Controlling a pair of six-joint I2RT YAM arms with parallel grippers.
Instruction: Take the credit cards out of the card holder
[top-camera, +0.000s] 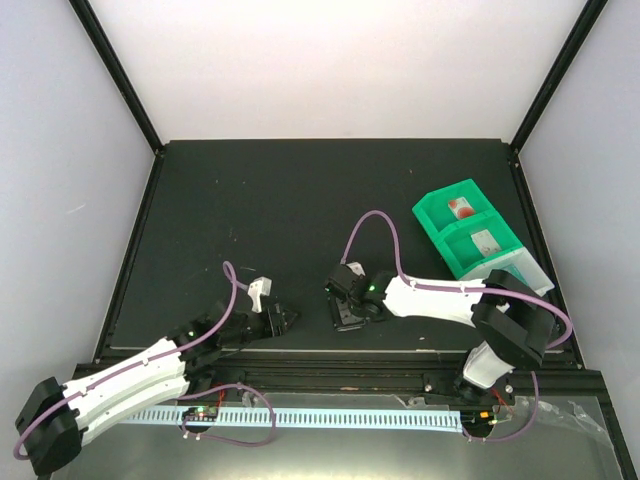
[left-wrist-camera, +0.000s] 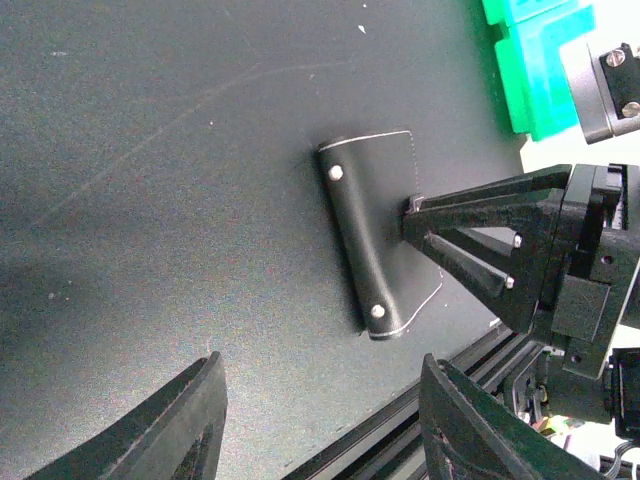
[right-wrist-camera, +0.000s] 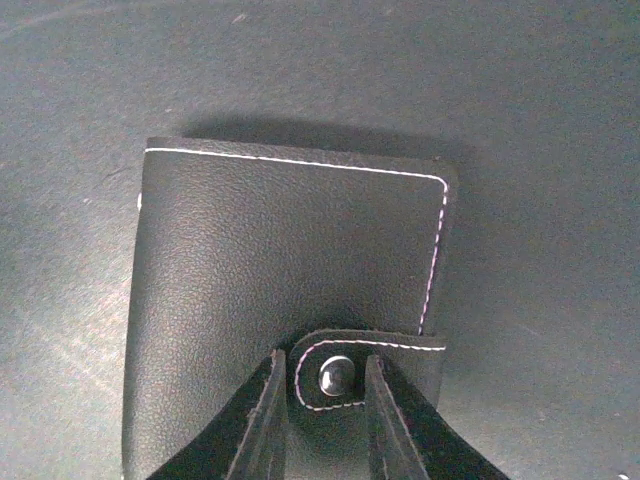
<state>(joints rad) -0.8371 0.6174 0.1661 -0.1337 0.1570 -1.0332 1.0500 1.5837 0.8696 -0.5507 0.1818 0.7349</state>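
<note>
R pincer (right-wrist-camera: 322, 368) is down on the card holder (right-wrist-camera: 280, 250), which lies shut & flat on the bench (top-camera: 250, 200) directly under its tips. Jaws stand a narrow way apart, w/ the rounded end of the snap tab (right-wrist-camera: 390, 350) and its metal stud (right-wrist-camera: 336, 375) btwn them. One finger (right-wrist-camera: 262, 425) sits just off the tab's end, the other (right-wrist-camera: 392, 430) over the tab itself. Tab is flat & snapped down, and I see no hold on it. The rest of the holder stretches out ahead of the tips, w/ white stitching along its far edge & one side.

L pincer (left-wrist-camera: 322, 370) hovers low over bare bench, jaws wide, nothing in them. The holder lies ahead of it, apart from both fingers. R pincer meets the holder from the side opposite L, tip on the top face.

Green tray (top-camera: 440, 213) sits well behind R pincer, out beside that arm's elbow, near the bench's edge. Some other flat things are in it, far from both pincers: 2 visible, pale w/ reddish marks. One lies in the compartment farthest from the arms, the other in the next one along.
</note>
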